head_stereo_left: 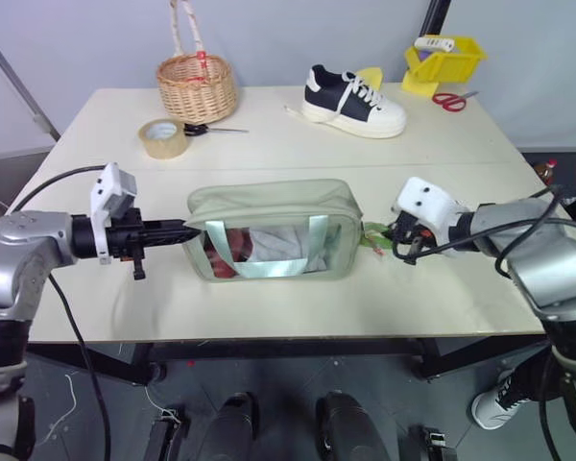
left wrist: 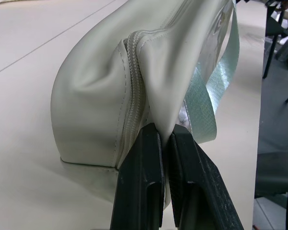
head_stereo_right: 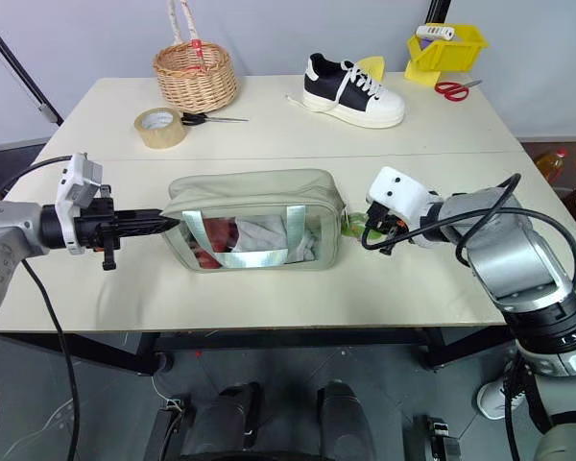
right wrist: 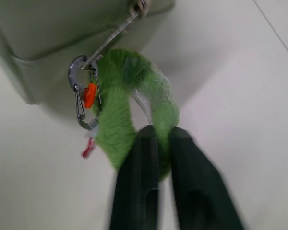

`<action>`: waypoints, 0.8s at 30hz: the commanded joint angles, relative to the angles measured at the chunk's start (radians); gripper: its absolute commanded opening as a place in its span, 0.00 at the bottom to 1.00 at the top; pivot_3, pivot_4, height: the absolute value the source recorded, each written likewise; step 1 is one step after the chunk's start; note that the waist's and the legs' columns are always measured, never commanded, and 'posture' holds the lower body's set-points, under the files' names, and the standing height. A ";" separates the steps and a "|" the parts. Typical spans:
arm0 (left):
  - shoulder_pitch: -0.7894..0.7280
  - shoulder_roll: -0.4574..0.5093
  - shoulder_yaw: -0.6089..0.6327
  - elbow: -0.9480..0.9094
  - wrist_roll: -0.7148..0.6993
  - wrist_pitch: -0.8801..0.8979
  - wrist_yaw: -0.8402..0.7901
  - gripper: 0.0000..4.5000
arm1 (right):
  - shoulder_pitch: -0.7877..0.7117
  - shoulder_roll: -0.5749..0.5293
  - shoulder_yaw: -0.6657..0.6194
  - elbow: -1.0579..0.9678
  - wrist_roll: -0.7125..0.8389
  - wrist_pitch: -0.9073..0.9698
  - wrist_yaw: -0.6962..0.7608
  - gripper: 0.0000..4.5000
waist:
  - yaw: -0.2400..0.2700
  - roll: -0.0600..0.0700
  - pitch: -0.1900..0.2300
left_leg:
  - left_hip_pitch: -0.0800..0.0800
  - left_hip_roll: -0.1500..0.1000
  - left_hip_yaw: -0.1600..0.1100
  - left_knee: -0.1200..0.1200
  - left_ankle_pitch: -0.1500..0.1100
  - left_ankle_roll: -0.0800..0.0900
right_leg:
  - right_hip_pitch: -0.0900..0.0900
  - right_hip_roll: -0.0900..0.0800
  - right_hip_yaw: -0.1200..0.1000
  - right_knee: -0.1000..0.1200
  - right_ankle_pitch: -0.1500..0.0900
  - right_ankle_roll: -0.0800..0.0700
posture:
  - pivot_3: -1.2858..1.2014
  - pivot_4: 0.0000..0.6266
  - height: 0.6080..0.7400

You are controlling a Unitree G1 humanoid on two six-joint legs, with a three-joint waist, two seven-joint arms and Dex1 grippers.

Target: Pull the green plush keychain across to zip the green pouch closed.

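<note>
here the green pouch (head_stereo_left: 274, 230) lies at the centre of the frame on the table (head_stereo_left: 432, 154), its zip looking run across to the right end. the left gripper (head_stereo_left: 184, 230) pinches the pouch's left end, fingers (left wrist: 143, 177) clamped on the fabric. at the right end the green plush keychain (right wrist: 129, 105) hangs from a metal clip (right wrist: 81, 98), and the right gripper (right wrist: 159, 132) sits narrow around the fuzzy ring, though i can't tell how firmly. the likely risk: plush slips out, or a further tug drags the pouch rightward against the left hold. the table's right and front edges lie nearby; the tape roll (head_stereo_left: 162, 137), basket (head_stereo_left: 197, 84) and shoe (head_stereo_left: 353, 102) stand well apart in the upper frame.
</note>
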 commanded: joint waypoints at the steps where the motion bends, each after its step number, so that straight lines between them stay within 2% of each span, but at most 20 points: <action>1: -0.030 0.024 -0.004 0.005 0.020 -0.025 -0.029 0.00 | -0.045 -0.025 -0.072 -0.005 0.060 0.001 0.033 0.42 | -0.001 0.000 0.000 | 0.000 0.000 0.000 0.000 0.000 0.000 | 0.000 0.000 0.000 0.000 0.000 0.000 | 0.52 0.24 0.66; 4: -0.057 0.026 -0.013 0.017 0.026 -0.022 -0.045 0.00 | -0.071 -0.047 -0.117 -0.005 0.113 0.000 0.066 0.78 | 0.001 0.000 0.000 | 0.000 0.000 0.000 0.000 0.000 0.000 | 0.000 0.000 0.000 0.000 0.000 0.000 | 0.52 0.24 0.66; 5: -0.068 0.029 -0.013 0.022 0.022 -0.014 -0.051 0.08 | -0.071 -0.059 -0.133 -0.011 0.134 -0.006 0.086 0.87 | 0.001 0.000 0.000 | 0.000 0.000 0.000 0.000 0.000 0.000 | 0.000 0.000 0.000 0.000 0.000 0.000 | 0.52 0.24 0.66; 7: -0.089 0.040 -0.010 0.031 -0.005 0.030 -0.072 0.22 | -0.067 -0.083 -0.161 -0.022 0.174 -0.019 0.119 0.87 | 0.001 0.000 0.000 | 0.000 0.000 0.000 0.000 0.000 0.000 | 0.000 0.000 -0.001 -0.001 0.000 0.000 | 0.52 0.24 0.66; 8: -0.098 0.045 -0.006 0.034 -0.016 0.044 -0.084 0.32 | -0.066 -0.091 -0.173 -0.023 0.192 -0.023 0.132 0.87 | 0.001 0.000 0.000 | 0.000 0.000 0.000 0.000 0.000 0.000 | 0.001 0.000 -0.001 -0.002 0.000 0.000 | 0.52 0.24 0.66; 13: -0.124 0.087 0.023 0.050 -0.047 0.071 -0.140 0.85 | -0.054 -0.117 -0.221 -0.009 0.264 -0.054 0.177 0.87 | -0.002 0.000 0.000 | 0.000 0.000 0.000 -0.001 -0.001 0.001 | 0.002 0.000 -0.001 -0.004 0.000 0.000 | 0.52 0.24 0.66; 14: -0.126 0.092 0.029 0.052 -0.054 0.078 -0.143 0.99 | -0.050 -0.120 -0.227 -0.007 0.273 -0.057 0.180 0.87 | -0.001 0.000 0.000 | 0.000 0.000 0.000 -0.001 -0.001 0.001 | 0.002 0.000 -0.001 -0.005 0.000 0.000 | 0.52 0.24 0.66; 20: -0.065 0.193 0.111 0.079 -0.026 0.006 -0.184 1.00 | 0.033 -0.105 -0.368 -0.021 0.387 -0.109 0.209 0.87 | 0.000 0.000 0.000 | 0.000 0.001 0.000 -0.002 -0.001 0.001 | 0.002 0.000 -0.001 -0.006 0.000 0.000 | 0.52 0.24 0.66; 24: -0.061 0.206 0.131 0.087 -0.046 0.014 -0.191 1.00 | 0.079 -0.125 -0.400 -0.028 0.416 -0.142 0.221 0.87 | 0.004 0.000 0.001 | 0.000 0.001 0.000 -0.001 -0.001 0.002 | 0.003 -0.001 -0.001 -0.006 0.000 0.000 | 0.52 0.24 0.66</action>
